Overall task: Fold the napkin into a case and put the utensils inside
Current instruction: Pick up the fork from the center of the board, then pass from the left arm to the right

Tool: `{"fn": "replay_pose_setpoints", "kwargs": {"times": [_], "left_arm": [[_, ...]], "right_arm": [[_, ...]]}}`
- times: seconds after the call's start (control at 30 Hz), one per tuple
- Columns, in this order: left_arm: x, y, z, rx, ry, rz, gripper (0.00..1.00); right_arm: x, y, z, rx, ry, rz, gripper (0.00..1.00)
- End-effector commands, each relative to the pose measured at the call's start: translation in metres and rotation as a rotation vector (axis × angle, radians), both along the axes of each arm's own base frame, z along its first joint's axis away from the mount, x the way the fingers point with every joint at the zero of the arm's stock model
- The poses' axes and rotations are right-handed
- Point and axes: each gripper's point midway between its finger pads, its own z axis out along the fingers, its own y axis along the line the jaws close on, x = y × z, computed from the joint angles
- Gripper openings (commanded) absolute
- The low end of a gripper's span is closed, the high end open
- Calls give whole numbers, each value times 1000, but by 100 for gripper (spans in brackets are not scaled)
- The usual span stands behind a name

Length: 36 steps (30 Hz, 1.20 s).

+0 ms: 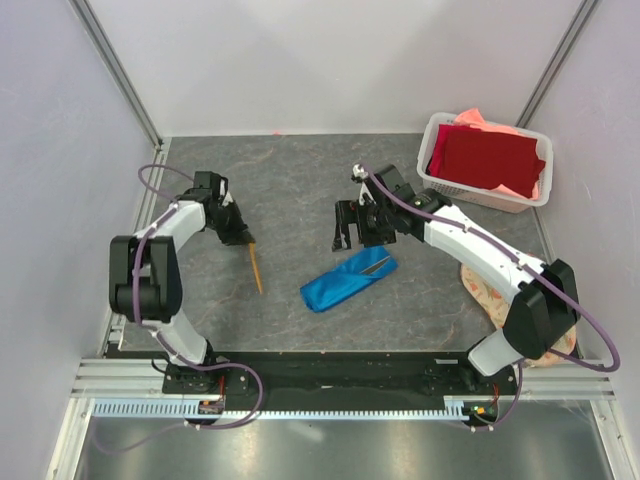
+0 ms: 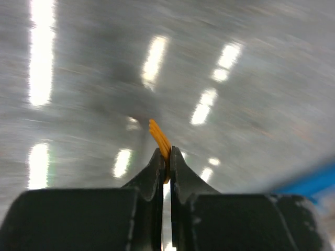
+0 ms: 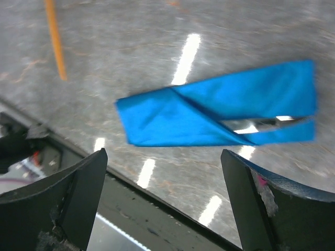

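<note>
Left claw [image 1: 238, 236] is clamped shut on one end of the utensils [image 1: 256, 268], a bunch of thin orange sticks that slants toward the near edge, left of the case [image 1: 348, 279]; can't tell whether the free tips touch the worktop [image 1: 300, 190]. Right claw [image 1: 348, 226] is wide open, grips nothing and hovers just behind the case. The case is a bright blue folded pouch lying flat and diagonal on the worktop. A white basket [image 1: 487, 201] holding a dark red cloth [image 1: 485, 158] sits well behind and right of the case.

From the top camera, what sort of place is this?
Probably a lab robot cell, not a home: plain wall panels on aluminium framing, left arm and right arm bolted at the table's near edge, a basket of cloths.
</note>
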Motion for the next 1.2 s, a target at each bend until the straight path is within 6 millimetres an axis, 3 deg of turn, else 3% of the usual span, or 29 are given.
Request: {"fn": "replay_pose_setpoints", "kwargs": {"times": [0.0,0.03,0.13,0.27,0.4,0.43,0.5,0.53,0.63,0.7,0.83,1.0,1.03,1.1,1.17], "left_arm": [[-39,-119,117,-637,-227,-271,2],[-48,-132,149,-677,-319,-324,2],[-84,-170,177,-694,-385,-473,2],[-109,-195,182,-743,-390,-527,2],[-124,-207,181,-773,-366,-570,2],[-125,-208,182,-773,-373,-579,2],[-126,-209,183,-774,-381,-588,2],[-125,-210,183,-773,-383,-593,2],[-124,-211,181,-778,-386,-602,2],[-122,-211,178,-777,-380,-595,2],[-120,-213,176,-788,-379,-597,2],[-117,-216,177,-803,-393,-604,2],[-116,-217,175,-804,-385,-603,2],[-113,-215,175,-781,-391,-592,5],[-111,-210,175,-734,-406,-559,13]], "right_arm": [[12,50,40,231,-16,133,98],[18,57,49,271,4,85,98],[22,75,55,387,115,-17,98],[23,93,67,553,150,-48,91],[16,85,67,575,152,-94,80],[11,82,58,575,172,-107,78],[5,83,68,647,189,-115,74],[0,81,59,648,213,-129,74],[-7,79,60,701,223,-137,71],[-14,79,56,713,263,-140,59],[-17,79,67,786,262,-139,50],[-23,79,66,843,312,-150,17],[-23,80,69,858,314,-157,0],[-22,80,73,875,317,-169,0],[-18,79,79,905,319,-200,0]]}}
